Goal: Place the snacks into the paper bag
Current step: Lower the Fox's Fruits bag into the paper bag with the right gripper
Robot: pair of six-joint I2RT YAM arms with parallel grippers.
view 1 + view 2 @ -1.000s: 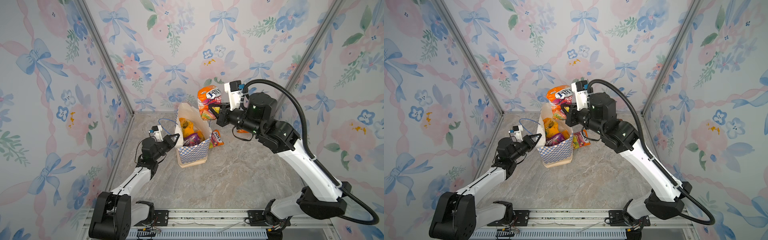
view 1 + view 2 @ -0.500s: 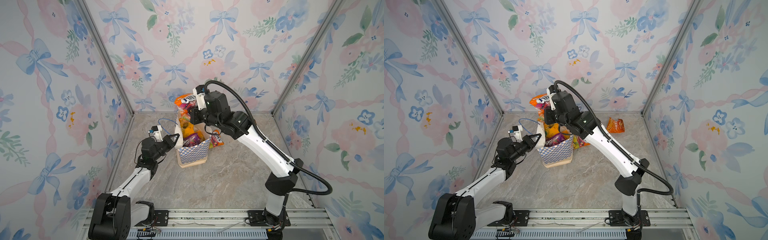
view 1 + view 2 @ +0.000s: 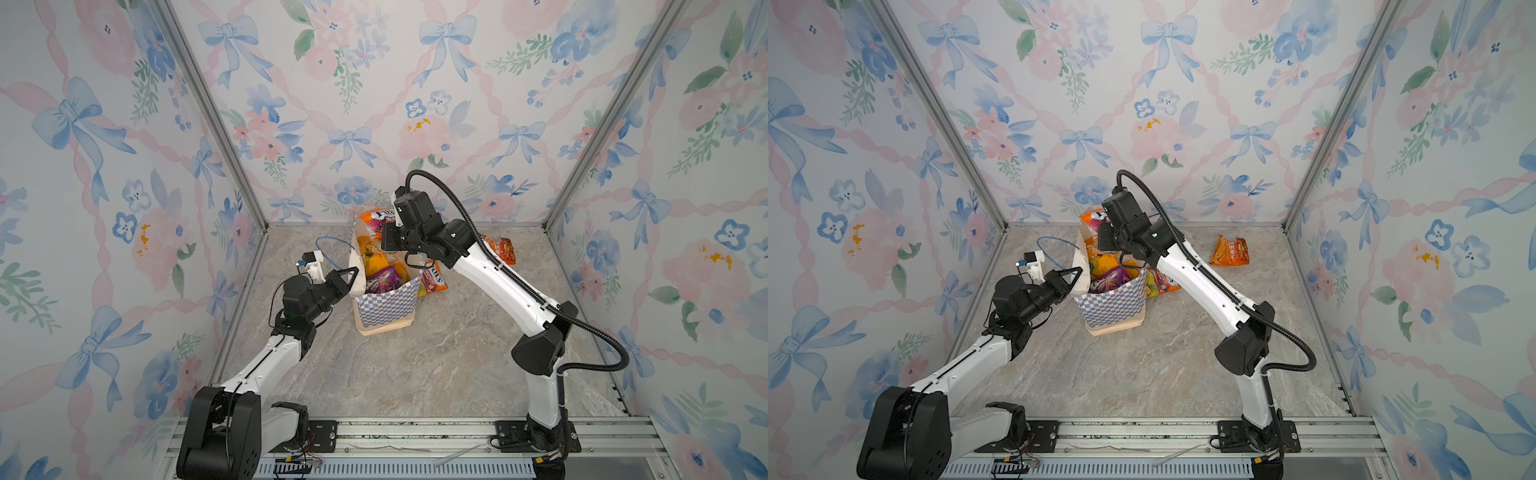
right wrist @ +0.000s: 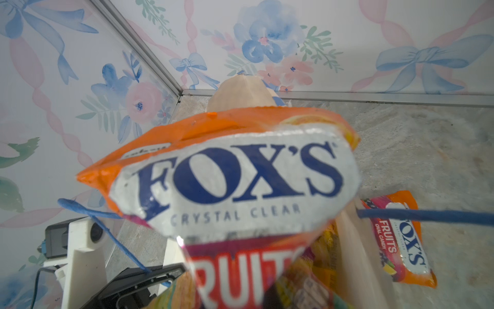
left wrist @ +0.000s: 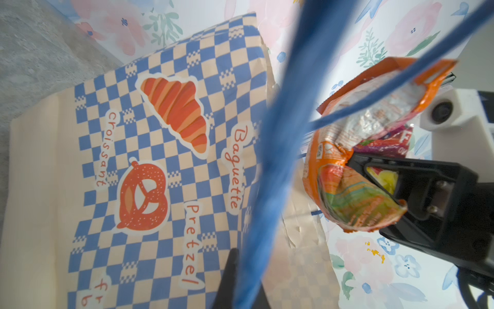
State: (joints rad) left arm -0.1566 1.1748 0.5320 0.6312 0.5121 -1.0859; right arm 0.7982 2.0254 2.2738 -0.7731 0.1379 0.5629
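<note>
The orange FOX'S packet point(image 4: 235, 182) hangs at the mouth of the paper bag point(image 3: 386, 307) (upright on the worktop point(image 3: 436, 365), packed full), clamped in the jaws of the right gripper point(image 3: 382, 246); the left gripper point(image 3: 352, 274) has its jaws pinched on the bag's rim.

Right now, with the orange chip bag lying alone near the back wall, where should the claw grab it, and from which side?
The orange chip bag lies flat on the table, apart from the paper bag. Probably best: come straight down from above and pinch its crumpled, raised middle across the short width, since the flat edges give little to bite.
</note>
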